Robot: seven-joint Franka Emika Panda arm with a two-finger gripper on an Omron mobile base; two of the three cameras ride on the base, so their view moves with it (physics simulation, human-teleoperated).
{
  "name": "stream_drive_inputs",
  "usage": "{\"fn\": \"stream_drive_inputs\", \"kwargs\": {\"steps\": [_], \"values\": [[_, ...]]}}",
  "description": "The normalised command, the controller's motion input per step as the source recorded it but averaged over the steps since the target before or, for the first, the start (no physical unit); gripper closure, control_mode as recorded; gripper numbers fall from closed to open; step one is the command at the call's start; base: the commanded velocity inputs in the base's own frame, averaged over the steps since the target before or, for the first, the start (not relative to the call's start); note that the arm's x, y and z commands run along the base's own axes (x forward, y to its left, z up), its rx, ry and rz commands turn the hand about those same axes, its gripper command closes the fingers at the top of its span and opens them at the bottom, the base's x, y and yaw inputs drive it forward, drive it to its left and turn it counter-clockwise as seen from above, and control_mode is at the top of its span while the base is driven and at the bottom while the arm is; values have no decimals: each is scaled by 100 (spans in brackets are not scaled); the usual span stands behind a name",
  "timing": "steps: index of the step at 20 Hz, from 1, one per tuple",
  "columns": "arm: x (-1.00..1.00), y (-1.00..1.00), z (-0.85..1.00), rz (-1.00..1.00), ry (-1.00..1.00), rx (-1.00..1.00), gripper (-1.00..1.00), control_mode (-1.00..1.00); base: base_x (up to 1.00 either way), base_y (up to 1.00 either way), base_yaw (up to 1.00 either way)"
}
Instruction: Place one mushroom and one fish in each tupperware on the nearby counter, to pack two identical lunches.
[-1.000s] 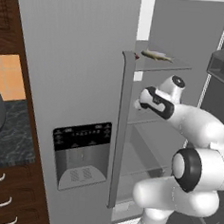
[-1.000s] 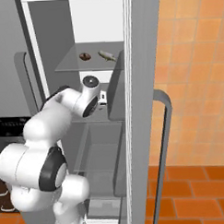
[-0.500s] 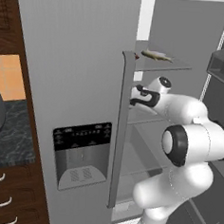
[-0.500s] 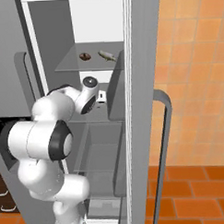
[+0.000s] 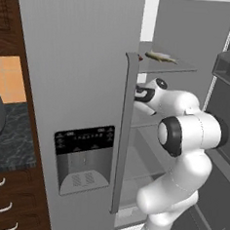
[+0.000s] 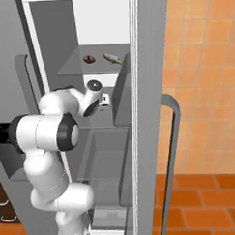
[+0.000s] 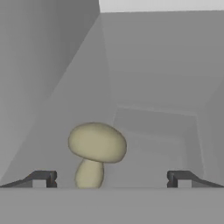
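I have the gripper inside the open fridge, fingers spread wide with nothing between them — a pale tan mushroom stands upright just ahead, nearer the left fingertip. On the glass shelf above the hand lie a dark reddish-brown mushroom and a fish side by side (apart, not touching). The counter sits left of the fridge.
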Motion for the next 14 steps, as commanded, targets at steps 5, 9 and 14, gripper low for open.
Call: {"fn": "stream_drive_inputs", "kwargs": {"steps": [5, 9, 14], "values": [[38, 18, -20, 10, 0, 0, -100, -100, 0, 0, 0], [5, 8, -14, 3, 0, 0, -100, -100, 0, 0, 0], [-1, 14, -32, 4, 0, 0, -100, -100, 0, 0, 0]]}}
